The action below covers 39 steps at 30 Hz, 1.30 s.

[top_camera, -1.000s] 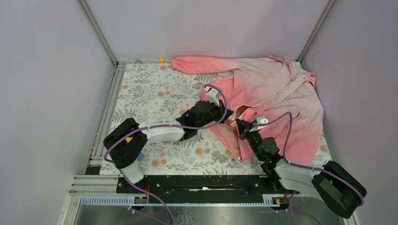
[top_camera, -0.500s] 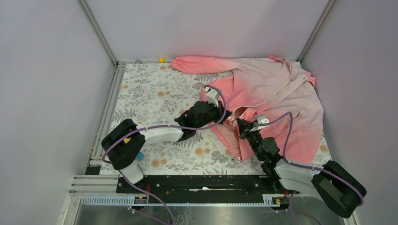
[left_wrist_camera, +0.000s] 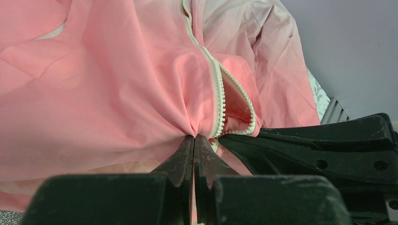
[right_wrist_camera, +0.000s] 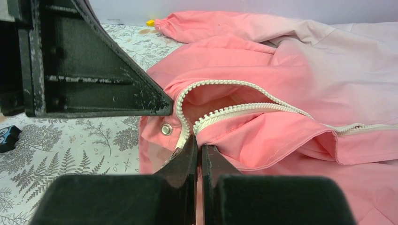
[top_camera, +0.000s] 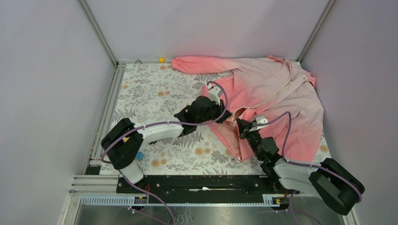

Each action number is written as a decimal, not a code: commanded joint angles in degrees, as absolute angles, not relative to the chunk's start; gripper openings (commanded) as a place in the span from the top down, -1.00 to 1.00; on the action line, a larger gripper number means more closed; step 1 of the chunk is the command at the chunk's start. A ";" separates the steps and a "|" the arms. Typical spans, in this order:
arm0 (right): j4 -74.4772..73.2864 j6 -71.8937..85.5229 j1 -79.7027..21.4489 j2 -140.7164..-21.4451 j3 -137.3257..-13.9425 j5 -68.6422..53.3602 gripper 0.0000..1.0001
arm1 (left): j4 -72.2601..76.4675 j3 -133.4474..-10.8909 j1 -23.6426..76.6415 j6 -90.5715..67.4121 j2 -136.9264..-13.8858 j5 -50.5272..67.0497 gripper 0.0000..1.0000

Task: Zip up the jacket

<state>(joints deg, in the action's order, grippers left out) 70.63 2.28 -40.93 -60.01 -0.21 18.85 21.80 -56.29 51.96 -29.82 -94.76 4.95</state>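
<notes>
Here's the jacket [top_camera: 277, 89], sprawled over the far right part of the floral desk [top_camera: 155, 93], one sleeve stretched along the back edge, the pale collar end off to the right. My left jaws are closed tight on a pinch of the pink cloth just beside the white zipper [left_wrist_camera: 217, 101], and the fabric gathers into little folds right at the tips. My right jaws are closed too, nipped onto the low end of the zipper tape next to a metal snap [right_wrist_camera: 165, 129]; whether the slider itself sits between them, I can't tell. Between my two grips the rows of teeth gape apart in a loop, then seem to run together farther up toward the collar. This stuff is thin, light and floppy, I'd say, so it bunches and gives no resistance; pull on loose cloth and it simply slides over the desk. Best holds, to my mind, are the stiffer tape edge and the hem by the snap, with the track held taut.
</notes>
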 commanded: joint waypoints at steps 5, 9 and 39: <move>77.92 0.32 -40.61 -58.72 6.38 16.02 1.00 | 10.29 -66.16 50.04 -29.35 -96.20 14.44 1.00; 78.57 0.28 -40.61 -58.30 6.74 16.00 1.00 | 7.52 -68.89 49.53 -28.20 -98.68 17.20 1.00; 86.85 0.26 -40.60 -65.64 8.58 6.63 1.00 | 12.12 -69.77 42.07 -34.28 -99.78 36.31 1.00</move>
